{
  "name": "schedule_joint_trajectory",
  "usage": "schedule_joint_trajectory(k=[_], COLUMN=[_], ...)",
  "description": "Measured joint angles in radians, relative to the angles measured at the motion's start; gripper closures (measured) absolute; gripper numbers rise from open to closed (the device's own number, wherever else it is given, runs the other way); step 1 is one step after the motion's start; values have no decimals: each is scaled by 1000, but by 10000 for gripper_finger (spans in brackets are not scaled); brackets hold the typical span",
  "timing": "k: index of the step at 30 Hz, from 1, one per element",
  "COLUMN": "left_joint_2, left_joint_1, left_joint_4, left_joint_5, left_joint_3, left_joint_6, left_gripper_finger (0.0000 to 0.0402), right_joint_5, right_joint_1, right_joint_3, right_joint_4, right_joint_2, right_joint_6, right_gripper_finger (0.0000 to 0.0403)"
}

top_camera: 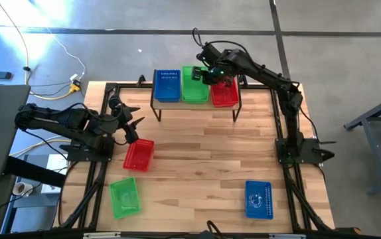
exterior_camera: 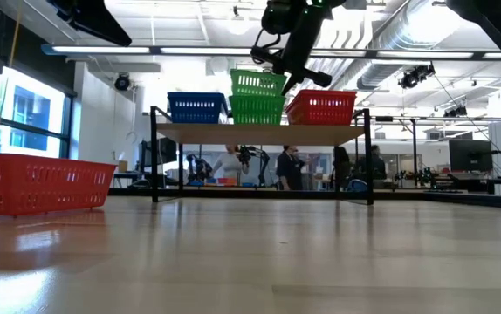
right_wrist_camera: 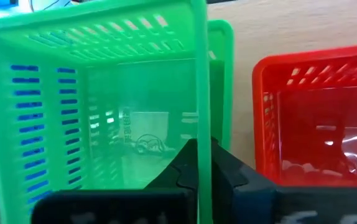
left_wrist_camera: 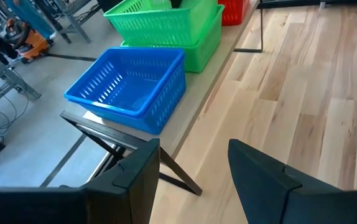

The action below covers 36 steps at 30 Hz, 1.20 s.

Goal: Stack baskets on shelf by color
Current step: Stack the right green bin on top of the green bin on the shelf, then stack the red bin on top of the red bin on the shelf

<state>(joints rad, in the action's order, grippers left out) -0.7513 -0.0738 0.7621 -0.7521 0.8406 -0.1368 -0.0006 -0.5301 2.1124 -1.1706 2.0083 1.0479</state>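
On the shelf [top_camera: 197, 104] stand a blue basket [top_camera: 167, 85], a green basket [exterior_camera: 257, 110] and a red basket [top_camera: 225, 94] in a row. A second green basket [exterior_camera: 257, 82] sits a little tilted in the top of the first, with my right gripper [right_wrist_camera: 204, 171] shut on it from above. My left gripper [left_wrist_camera: 194, 177] hangs open at the table's left side, near a red basket [top_camera: 138, 154], and holds nothing. A green basket [top_camera: 125, 197] and a blue basket [top_camera: 258, 198] lie near the front edge. My right gripper pinches the upper green basket's side wall [right_wrist_camera: 201, 112], the one facing the red basket, with one finger [right_wrist_camera: 181, 168] inside and the other [right_wrist_camera: 231, 174] outside. The fingers slant down from above. The basket's bottom is nested in the lower green basket, slightly tilted.
The shelf stands at the table's far edge on thin black legs [exterior_camera: 154, 166]. Bare wood lies between the shelf and the loose baskets. Black frame rails [top_camera: 96, 189] run along the table's left and right sides. People and equipment show in the room behind.
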Motion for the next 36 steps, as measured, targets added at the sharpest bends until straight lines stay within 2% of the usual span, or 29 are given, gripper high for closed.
schedule_joint_trajectory(k=[12, 20, 26, 36], left_joint_2=[0, 0, 0, 0], left_joint_1=[0, 0, 0, 0], left_joint_4=[1, 0, 0, 19], left_joint_5=[1, 1, 1, 32], left_joint_3=[0, 0, 0, 0], left_joint_6=[-1, -2, -2, -2], left_gripper_finger=[220, 220, 220, 220], right_joint_5=[-1, 16, 69, 107], right_joint_1=[-2, -2, 4, 102], right_joint_3=[7, 120, 247, 208], right_joint_4=[-3, -53, -253, -385], right_joint_2=[-1, -2, -4, -38], right_joint_6=[6, -23, -88, -364], right_gripper_finger=[330, 324, 324, 324])
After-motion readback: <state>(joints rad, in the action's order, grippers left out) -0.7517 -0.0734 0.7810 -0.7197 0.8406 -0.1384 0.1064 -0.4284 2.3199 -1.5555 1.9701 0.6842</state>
